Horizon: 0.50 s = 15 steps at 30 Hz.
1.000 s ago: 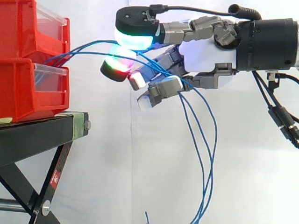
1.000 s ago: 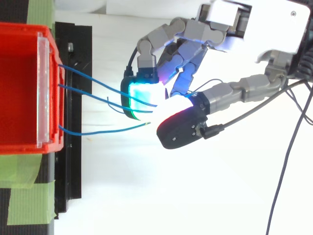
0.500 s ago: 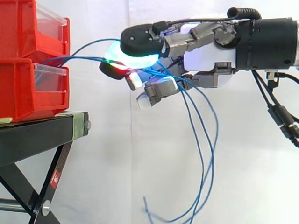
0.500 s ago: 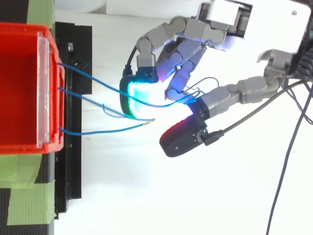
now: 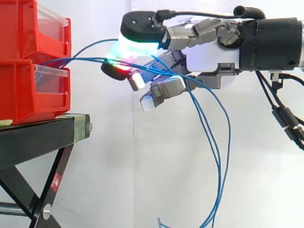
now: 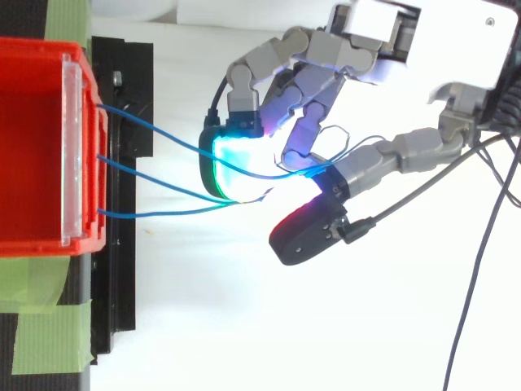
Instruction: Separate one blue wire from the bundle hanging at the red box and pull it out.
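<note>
**Hand closed on blue wires beside the red bins**

The hand (image 5: 209,59) reaches in from the right and hangs level with the gap between the two stacked red bins (image 5: 23,90), a little way off their front. The bins sit on a black stand (image 5: 38,137) before a white curtain (image 5: 118,166).

The blue wires (image 5: 90,59) come out of the bins' front and run almost level to the hand. In the side view they pass between the thumb (image 5: 142,26) above, its pad glowing cyan, and the curled fingers (image 5: 164,88) below, one pad glowing red and green. The thumb and that pad close on the wires. Past the fingers the wires drape down in long loose curves toward the bottom edge.

From above, three wires (image 6: 163,212) leave the bin's rim (image 6: 81,236) well apart and draw together at a cyan pad (image 6: 236,163). The upper one crosses that pad and runs on under the thumb. Whether all three are caught cannot be told
</note>
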Available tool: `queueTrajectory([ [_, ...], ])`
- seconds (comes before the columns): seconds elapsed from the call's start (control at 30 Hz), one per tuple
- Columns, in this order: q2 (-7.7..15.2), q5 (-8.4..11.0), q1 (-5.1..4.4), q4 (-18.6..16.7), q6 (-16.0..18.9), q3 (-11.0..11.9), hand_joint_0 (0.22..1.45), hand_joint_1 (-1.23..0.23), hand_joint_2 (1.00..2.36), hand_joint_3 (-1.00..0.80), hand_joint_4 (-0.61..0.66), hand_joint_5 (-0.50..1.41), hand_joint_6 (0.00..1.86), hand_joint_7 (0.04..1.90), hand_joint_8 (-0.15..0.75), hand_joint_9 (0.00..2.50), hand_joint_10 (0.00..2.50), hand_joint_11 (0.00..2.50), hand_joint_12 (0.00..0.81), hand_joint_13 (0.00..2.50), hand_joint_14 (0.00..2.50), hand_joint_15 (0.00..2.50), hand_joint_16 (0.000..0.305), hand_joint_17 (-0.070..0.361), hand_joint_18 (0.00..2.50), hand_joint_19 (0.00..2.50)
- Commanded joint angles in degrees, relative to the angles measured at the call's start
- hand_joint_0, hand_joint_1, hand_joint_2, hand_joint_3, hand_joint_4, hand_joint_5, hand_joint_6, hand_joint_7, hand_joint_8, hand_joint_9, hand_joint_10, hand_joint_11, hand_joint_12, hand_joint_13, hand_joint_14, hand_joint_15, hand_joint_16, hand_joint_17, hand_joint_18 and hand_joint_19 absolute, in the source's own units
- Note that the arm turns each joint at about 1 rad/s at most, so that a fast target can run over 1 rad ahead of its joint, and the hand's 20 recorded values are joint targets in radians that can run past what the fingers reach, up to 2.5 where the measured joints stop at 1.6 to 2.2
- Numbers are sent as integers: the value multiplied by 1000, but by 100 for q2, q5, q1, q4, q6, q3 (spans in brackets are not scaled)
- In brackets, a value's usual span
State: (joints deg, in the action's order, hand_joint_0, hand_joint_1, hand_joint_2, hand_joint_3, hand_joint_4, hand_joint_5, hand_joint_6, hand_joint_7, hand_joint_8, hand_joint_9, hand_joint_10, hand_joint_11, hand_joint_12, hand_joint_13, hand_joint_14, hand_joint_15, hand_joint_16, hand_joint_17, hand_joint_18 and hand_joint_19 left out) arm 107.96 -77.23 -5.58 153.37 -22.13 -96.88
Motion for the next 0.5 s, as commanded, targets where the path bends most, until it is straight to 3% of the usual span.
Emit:
queueTrajectory([
  [0.0,5,6,-5,0,-2,-6,565,-745,1000,-500,240,-243,838,1114,353,927,20,1120,326,1416,2,1558,55,124,671,797],
  [0.17,-3,-3,4,0,-2,-6,555,-754,1000,-500,234,-222,812,1120,358,980,21,1137,324,1426,2,1552,55,124,674,804],
  [0.3,5,-3,-5,-9,-2,3,534,-634,1000,-500,245,-197,773,1082,360,1045,22,1133,335,1448,2,1554,56,126,694,799],
  [0.47,-3,-3,-5,-9,-2,3,547,-593,1000,-500,240,-155,654,1238,364,1075,26,1129,326,1447,4,1549,55,124,691,803],
])
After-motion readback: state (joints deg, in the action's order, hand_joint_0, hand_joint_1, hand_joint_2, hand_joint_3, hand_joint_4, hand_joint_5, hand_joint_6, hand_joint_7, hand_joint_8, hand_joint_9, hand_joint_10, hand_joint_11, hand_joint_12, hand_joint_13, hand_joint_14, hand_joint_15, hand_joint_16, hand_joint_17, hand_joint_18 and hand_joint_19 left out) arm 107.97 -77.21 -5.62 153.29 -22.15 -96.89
